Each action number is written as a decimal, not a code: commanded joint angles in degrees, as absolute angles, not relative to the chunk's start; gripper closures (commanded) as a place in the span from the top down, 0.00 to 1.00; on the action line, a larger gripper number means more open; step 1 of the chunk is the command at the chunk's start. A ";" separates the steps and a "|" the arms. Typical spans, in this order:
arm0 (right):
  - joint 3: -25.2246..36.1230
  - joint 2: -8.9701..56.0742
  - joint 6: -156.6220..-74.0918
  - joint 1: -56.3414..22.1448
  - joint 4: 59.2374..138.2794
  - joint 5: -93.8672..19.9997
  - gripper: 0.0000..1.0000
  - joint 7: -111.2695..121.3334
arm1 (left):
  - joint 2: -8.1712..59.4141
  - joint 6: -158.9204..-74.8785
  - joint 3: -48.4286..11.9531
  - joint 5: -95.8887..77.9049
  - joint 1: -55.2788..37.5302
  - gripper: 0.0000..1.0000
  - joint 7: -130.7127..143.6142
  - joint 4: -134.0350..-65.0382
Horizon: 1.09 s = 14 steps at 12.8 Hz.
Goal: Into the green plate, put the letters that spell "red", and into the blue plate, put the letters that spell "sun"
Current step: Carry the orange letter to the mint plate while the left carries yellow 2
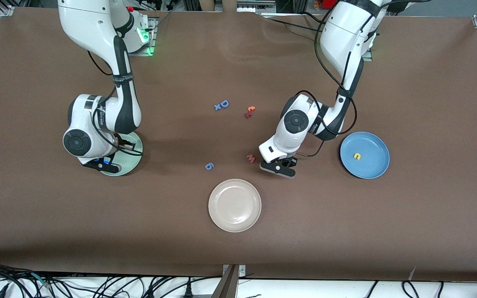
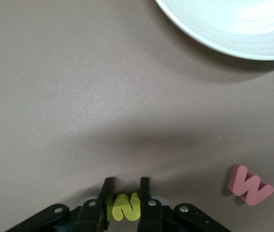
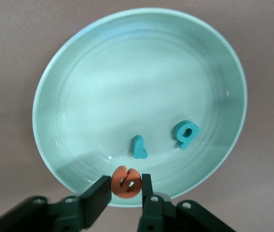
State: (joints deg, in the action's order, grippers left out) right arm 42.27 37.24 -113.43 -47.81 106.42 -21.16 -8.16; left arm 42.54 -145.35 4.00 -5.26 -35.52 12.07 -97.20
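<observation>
My right tool (image 3: 126, 191) grips the orange "e" (image 3: 125, 182) over the green plate (image 3: 79, 72) – teal "r" (image 3: 138, 147) and "d" (image 3: 186, 134) inside – while my left tool (image 2: 126, 193) clamps the yellow "s" (image 2: 126, 207) above the tabletop (image 2: 79, 96), pink "M" (image 2: 250, 185) at three o'clock, yellow "n" (image 1: 357, 156) in the blue plate (image 1: 371, 142).

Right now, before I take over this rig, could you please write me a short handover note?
Left tool: shut on a small yellow foam letter, near the pink foam M.
Right tool: shut on the round orange foam e, over the round mint-green plate.
Done: teal foam r and teal d lie in that plate; another yellow letter lies in the round blue plate.
Left: place both held letters; green u not seen.
</observation>
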 commanded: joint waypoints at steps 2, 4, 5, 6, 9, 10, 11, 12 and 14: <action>42.54 36.83 -113.29 -47.90 106.17 -22.41 0.72 -6.68 | 41.93 -140.12 5.36 -3.78 -35.07 0.12 12.66 -94.14; 43.15 34.65 -111.98 -47.99 105.47 -22.33 0.97 -6.42 | 41.84 -136.59 5.36 -3.87 -34.45 0.12 11.17 -91.94; 44.89 33.32 -110.32 -47.99 104.60 -22.24 0.99 -6.15 | 41.84 -136.50 5.36 -3.87 -34.45 0.12 11.08 -91.93; 46.13 32.44 -107.34 -48.08 103.02 -22.15 0.99 -6.07 | 41.75 -136.32 5.36 -3.87 -34.37 0.12 10.99 -91.85; 52.36 31.64 -94.09 -48.08 93.99 -21.88 0.99 -3.09 | 39.91 -133.35 5.27 -3.95 -30.69 0.12 3.03 -92.02; 54.64 31.64 -90.04 -48.08 90.82 -22.06 0.99 -2.47 | 38.95 -130.89 5.27 -3.96 -29.37 0.12 0.29 -92.11; 56.58 31.64 -87.04 -48.08 88.01 -22.15 0.99 -1.94 | 37.89 -128.43 5.27 -3.96 -27.96 0.12 -2.52 -92.11; 57.99 31.64 -85.27 -48.08 86.24 -22.15 0.99 -1.15 | 36.58 -125.80 5.27 -3.96 -26.21 0.12 -5.85 -92.28; 60.72 30.33 -84.73 -48.08 85.52 -22.93 0.99 1.31 | 34.64 -121.39 5.27 -3.96 -22.69 0.13 -12.71 -92.90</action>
State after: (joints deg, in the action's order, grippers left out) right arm 58.46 30.50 -86.41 -48.04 87.05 -21.35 -1.36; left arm 37.71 -125.09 5.99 -5.24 -25.55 -6.98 -91.48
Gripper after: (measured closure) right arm 0.009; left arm 0.740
